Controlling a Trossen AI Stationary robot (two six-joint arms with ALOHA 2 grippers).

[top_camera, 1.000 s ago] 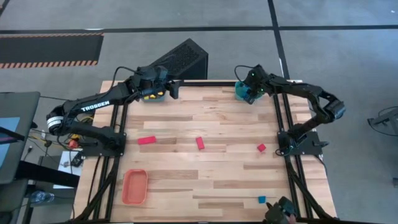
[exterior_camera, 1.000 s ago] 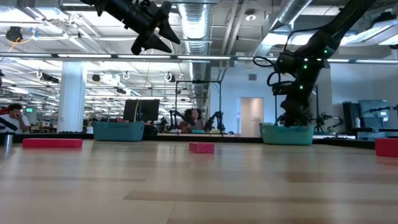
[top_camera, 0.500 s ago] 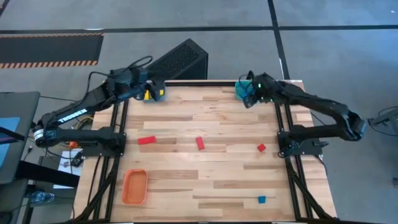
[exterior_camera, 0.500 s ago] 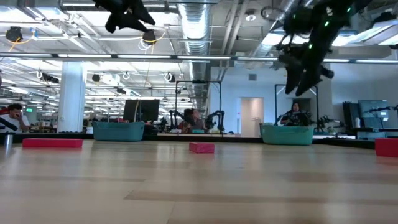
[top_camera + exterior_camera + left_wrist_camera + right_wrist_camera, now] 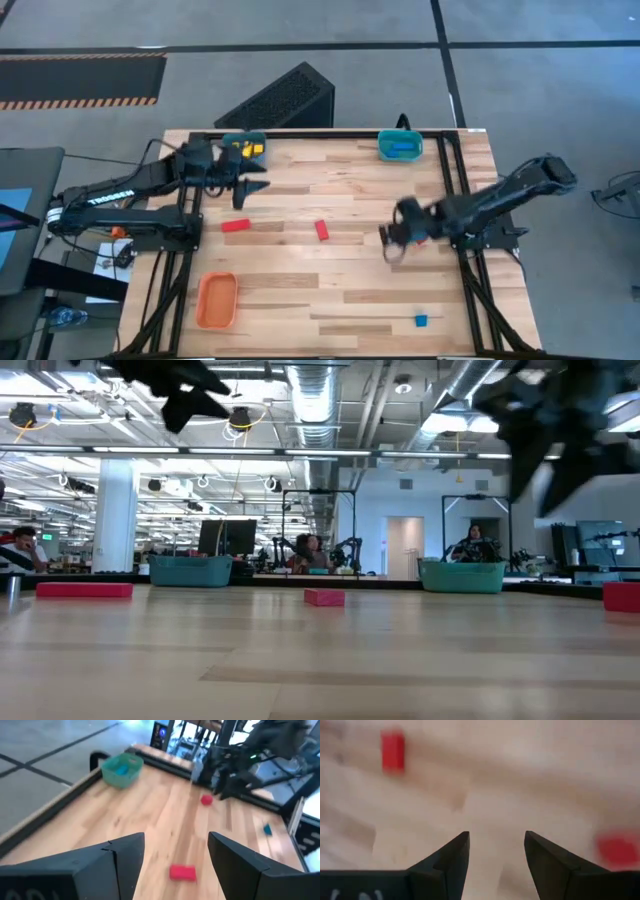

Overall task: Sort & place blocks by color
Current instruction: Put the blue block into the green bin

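We see two dark, near-black arms of slim jointed links; the left arm (image 5: 120,190) carries white lettering along its forearm, with thin cables looping near its wrist. Each tool ends in two matte black wedge-shaped fingers (image 5: 125,855) that taper to blunt tips. The right arm (image 5: 500,195) shows small, unreadable white marks on its gripper.

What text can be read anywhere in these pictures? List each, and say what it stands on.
"TROSSEN": white letters on the left arm, only just legible in the high view.
White marks at the lower edge of both wrist views: cut off, unreadable.
No other legible text.
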